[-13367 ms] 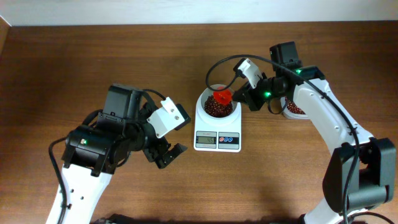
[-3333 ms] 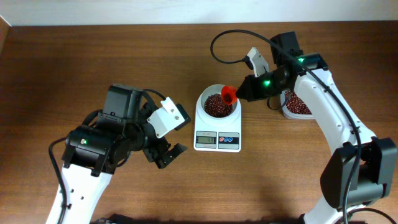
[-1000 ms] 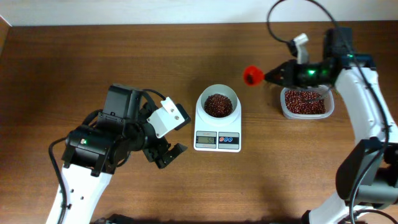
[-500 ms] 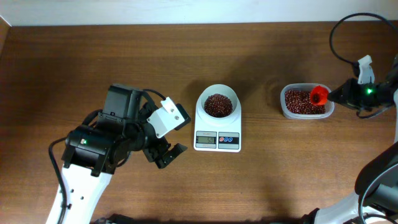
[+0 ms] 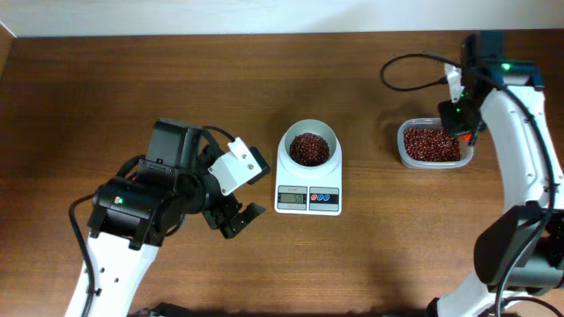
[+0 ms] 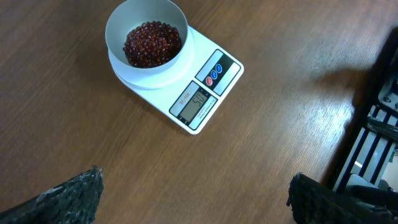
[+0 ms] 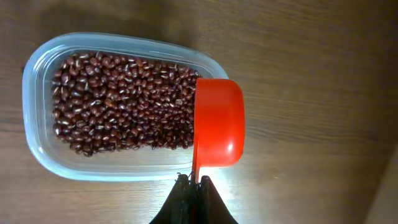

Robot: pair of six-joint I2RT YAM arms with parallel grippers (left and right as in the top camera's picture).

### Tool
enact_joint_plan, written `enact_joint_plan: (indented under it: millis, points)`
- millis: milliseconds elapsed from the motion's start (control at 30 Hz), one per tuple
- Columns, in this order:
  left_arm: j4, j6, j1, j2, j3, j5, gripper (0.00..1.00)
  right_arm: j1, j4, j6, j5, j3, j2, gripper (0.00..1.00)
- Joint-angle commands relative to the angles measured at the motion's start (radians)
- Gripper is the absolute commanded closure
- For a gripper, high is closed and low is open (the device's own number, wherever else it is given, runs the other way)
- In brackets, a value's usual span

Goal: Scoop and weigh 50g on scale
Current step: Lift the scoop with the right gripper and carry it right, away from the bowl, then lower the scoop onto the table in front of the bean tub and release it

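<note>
Over on the left, the left gripper [image 5: 244, 222] is hanging above the dark brown wooden table [image 5: 106, 97], its black fingers spread wide and grasping nothing, well apart from the action. Moving to the centre, the small white digital kitchen scale [image 5: 307, 199] is sitting flat on the wood, its grey display facing the robot, and the round white bowl [image 6: 147, 38] on its platform is carrying a mound of dark red beans [image 6: 152, 43]. From the left wrist view the display [image 6: 198, 99] looks to be showing something like fifty, though the digits are too small to be sure. Further right, the clear rectangular plastic tub [image 7: 28, 81] is lying near the table's right side, loaded with more red beans [image 7: 124, 106]. The right gripper [image 7: 194, 186] is hovering over it, fingers clenched tight on the thin handle of the red plastic scoop [image 7: 217, 121], whose cup is straddling the tub's rim. Whether that cup is carrying beans, I cannot tell. My read: weighing is looking nearly done, so the next move is calling for a check of the display, then either a small top-up dip or laying the scoop down.
</note>
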Motion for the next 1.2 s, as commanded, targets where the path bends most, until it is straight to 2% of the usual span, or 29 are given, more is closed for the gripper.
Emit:
enact_joint_plan:
  millis: [0, 33, 167, 300, 367, 467, 567, 600, 633, 733, 867, 900, 967, 1100, 1167]
  points:
    - [0.002, 0.015, 0.005, 0.000, 0.016, 0.014, 0.01, 0.017, -0.008, 0.168, 0.070, 0.032, -0.032, 0.96]
    - [0.002, 0.015, 0.005, 0.000, 0.016, 0.014, 0.01, 0.016, -0.007, 0.223, 0.023, 0.039, -0.068, 0.96]
    - [0.002, 0.015, 0.005, 0.000, 0.016, 0.014, 0.01, -0.034, -0.034, 0.255, -0.248, 0.042, -0.221, 0.96]
    - [0.002, 0.015, 0.005, 0.000, 0.016, 0.014, 0.01, -0.206, -0.197, 0.304, -0.526, 0.042, -0.400, 0.96]
    - [0.002, 0.015, 0.005, 0.000, 0.016, 0.014, 0.01, -0.281, -0.303, 0.303, -0.591, 0.035, -0.458, 0.96]
    - [0.002, 0.015, 0.005, 0.000, 0.016, 0.014, 0.01, -0.317, -0.355, 0.303, -0.638, -0.053, -0.544, 0.96]
    - [0.002, 0.015, 0.005, 0.000, 0.016, 0.014, 0.01, -0.317, -0.305, 0.308, -0.743, -0.280, -0.644, 0.96]
    - [0.002, 0.015, 0.005, 0.000, 0.016, 0.014, 0.01, -0.317, -0.272, 0.318, -0.773, -0.355, -0.669, 0.96]
    - [0.002, 0.015, 0.005, 0.000, 0.016, 0.014, 0.01, -0.317, -0.160, 0.325, -0.850, -0.536, -0.727, 0.96]
    - [0.002, 0.015, 0.005, 0.000, 0.016, 0.014, 0.01, -0.317, 0.095, 0.329, -1.054, -0.854, -0.795, 0.96]
    - [0.002, 0.015, 0.005, 0.000, 0.016, 0.014, 0.01, -0.317, 0.496, 0.488, -1.164, -1.194, -0.771, 0.96]
    - [0.002, 0.015, 0.005, 0.000, 0.016, 0.014, 0.01, -0.317, 0.593, 0.509, -1.180, -1.246, -0.763, 0.96]
    - [0.002, 0.015, 0.005, 0.000, 0.016, 0.014, 0.01, -0.317, 0.681, 0.509, -1.165, -1.296, -0.746, 0.96]
    - [0.002, 0.015, 0.005, 0.000, 0.016, 0.014, 0.01, -0.317, 0.697, 0.508, -1.021, -1.333, -0.689, 0.96]
    - [0.002, 0.015, 0.005, 0.000, 0.016, 0.014, 0.01, -0.317, 0.720, 0.505, -1.021, -1.337, -0.657, 0.96]
